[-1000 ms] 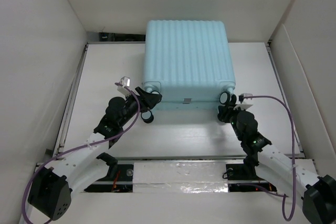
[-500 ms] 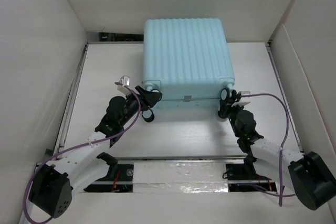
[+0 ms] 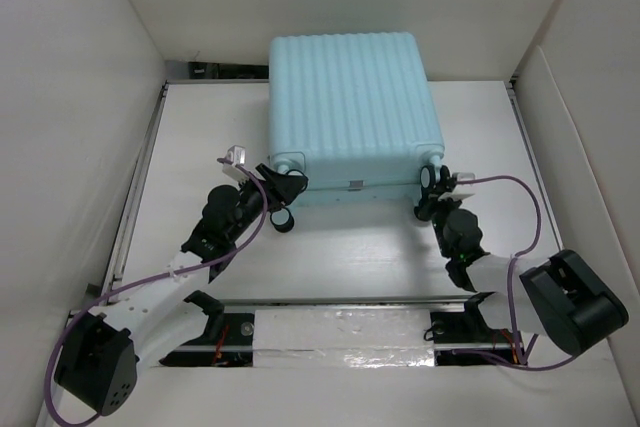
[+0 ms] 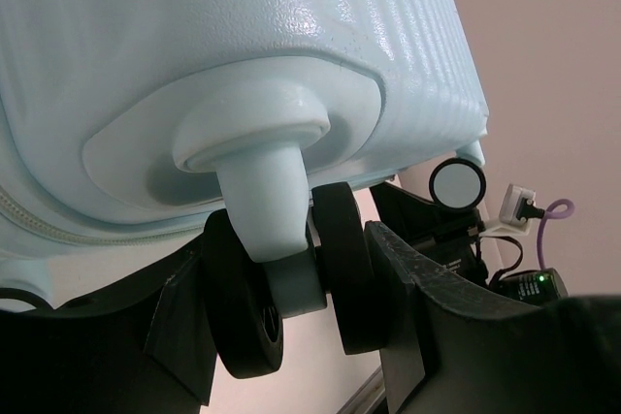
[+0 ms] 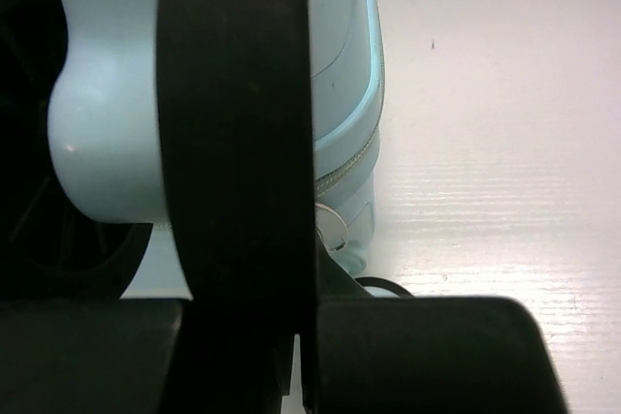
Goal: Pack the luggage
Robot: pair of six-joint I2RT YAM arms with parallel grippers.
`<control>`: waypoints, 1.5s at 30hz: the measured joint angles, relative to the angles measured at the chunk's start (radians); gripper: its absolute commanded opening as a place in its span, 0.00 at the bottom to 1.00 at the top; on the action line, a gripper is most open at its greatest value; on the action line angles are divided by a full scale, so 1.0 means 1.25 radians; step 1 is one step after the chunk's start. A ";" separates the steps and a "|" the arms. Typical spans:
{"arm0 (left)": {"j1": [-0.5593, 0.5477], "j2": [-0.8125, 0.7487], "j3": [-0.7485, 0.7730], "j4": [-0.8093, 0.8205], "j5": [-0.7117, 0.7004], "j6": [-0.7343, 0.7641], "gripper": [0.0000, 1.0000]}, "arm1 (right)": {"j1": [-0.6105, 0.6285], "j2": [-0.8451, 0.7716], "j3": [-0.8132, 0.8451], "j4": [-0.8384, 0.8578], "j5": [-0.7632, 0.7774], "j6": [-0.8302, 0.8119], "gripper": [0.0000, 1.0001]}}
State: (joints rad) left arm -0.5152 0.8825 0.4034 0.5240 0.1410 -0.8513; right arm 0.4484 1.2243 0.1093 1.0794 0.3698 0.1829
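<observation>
The pale aqua ribbed hard-shell suitcase (image 3: pixel 350 112) looked like finely pebbled plastic with a soft sheen; its black spinner wheel (image 4: pixel 346 278) was smooth and matt; the white table (image 5: pixel 485 201) showed faint grain.

We see bright, even overhead light; soft sheen on the luggage (image 4: pixel 243 16); its near wheel (image 5: pixel 233 143) looms blurred and dark.

Reaches forward and inward with the left arm (image 3: pixel 215 227), jaws clamped on either side of the left wheel (image 4: pixel 344 259); folds the right arm (image 3: pixel 465 242) tightly, elbow jutting out right, jaws shut beside the right wheel (image 5: pixel 233 143)
</observation>
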 measured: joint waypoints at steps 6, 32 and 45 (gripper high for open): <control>0.005 0.033 -0.015 0.064 0.016 -0.027 0.00 | 0.128 0.035 0.002 0.034 0.102 0.028 0.00; -0.049 0.075 -0.006 0.115 -0.037 -0.035 0.00 | 0.406 0.096 0.085 0.059 0.268 0.081 0.10; -0.049 0.064 -0.006 0.100 -0.045 -0.011 0.00 | 0.168 -0.076 -0.007 0.001 0.281 0.110 0.42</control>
State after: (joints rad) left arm -0.5770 0.9630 0.3954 0.6487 0.0853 -0.8650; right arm 0.6586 1.1294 0.1005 1.0809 0.7212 0.3210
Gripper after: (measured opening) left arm 0.506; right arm 0.411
